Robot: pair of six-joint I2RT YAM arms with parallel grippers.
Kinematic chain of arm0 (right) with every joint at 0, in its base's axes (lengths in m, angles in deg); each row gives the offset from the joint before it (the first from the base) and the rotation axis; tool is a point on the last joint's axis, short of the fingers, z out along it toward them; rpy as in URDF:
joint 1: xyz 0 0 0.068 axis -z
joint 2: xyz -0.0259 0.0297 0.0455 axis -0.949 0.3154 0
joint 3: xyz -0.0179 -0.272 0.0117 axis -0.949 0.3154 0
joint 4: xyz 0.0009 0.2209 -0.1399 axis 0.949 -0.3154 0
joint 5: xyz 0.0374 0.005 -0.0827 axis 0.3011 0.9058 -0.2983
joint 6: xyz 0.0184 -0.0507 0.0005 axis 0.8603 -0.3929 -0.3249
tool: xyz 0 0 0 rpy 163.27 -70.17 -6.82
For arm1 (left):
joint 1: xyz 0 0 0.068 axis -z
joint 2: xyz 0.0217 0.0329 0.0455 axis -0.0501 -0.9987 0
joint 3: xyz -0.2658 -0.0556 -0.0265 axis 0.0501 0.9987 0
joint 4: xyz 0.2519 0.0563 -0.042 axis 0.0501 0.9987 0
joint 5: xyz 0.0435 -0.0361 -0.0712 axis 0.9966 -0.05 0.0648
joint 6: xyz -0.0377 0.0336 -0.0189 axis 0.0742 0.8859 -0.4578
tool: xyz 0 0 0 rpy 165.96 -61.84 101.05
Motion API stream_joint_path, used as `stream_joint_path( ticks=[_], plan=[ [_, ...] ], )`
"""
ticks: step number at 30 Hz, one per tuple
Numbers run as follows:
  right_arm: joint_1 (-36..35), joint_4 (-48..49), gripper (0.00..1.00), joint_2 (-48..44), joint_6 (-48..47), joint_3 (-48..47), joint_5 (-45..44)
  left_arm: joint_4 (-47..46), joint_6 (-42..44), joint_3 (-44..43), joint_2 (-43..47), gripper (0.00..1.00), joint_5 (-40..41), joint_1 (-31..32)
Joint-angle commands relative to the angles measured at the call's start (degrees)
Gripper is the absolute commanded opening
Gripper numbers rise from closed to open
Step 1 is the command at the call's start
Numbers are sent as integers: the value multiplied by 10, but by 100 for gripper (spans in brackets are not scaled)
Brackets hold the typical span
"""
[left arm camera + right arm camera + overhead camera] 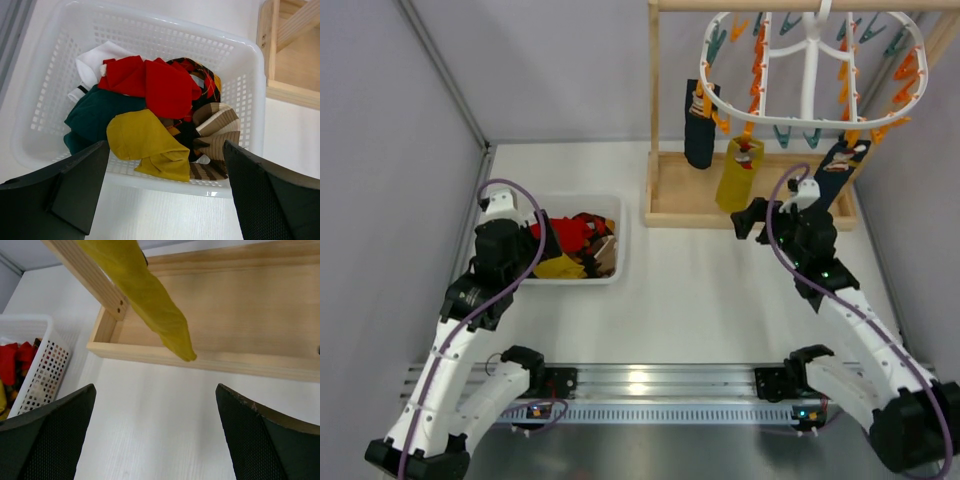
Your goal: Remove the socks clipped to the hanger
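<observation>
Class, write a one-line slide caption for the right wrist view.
The open right gripper points toward a mustard yellow sock dangling over the wooden rack base.

The hanger (810, 80) is glossy white plastic, and the socks (738, 175) under it are soft matt cloth. Around the hanger the rack (670, 205) is pale smooth wood; the counter (700, 300) looks matt white

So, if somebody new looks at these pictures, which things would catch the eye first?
First, the white oval plastic hanger with orange and teal clips, hung on the wooden rack at the far right, with three socks clipped to it: a plain dark navy sock, a mustard yellow sock and a dark navy patterned sock. Then the white plastic basket at the left, holding a bright pile of red, yellow and green clothes.
</observation>
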Motion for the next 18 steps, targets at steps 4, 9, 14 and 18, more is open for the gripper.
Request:
stream_joint_path(
  ticks=[4, 9, 14, 18],
  plan=[
    [6, 238, 99, 138, -93, -18, 40, -44, 14, 2, -9, 99, -67, 3],
    [6, 329, 99, 240, -142, -16, 24, -55, 19, 6, -15, 99, -109, 3],
    [6, 475, 89, 309, -146, -4, 81, -75, 19, -17, -35, 99, -180, 3],
    [6, 577, 65, 346, -123, 17, 155, -75, -11, -58, -59, 99, -202, 3]
  ],
)
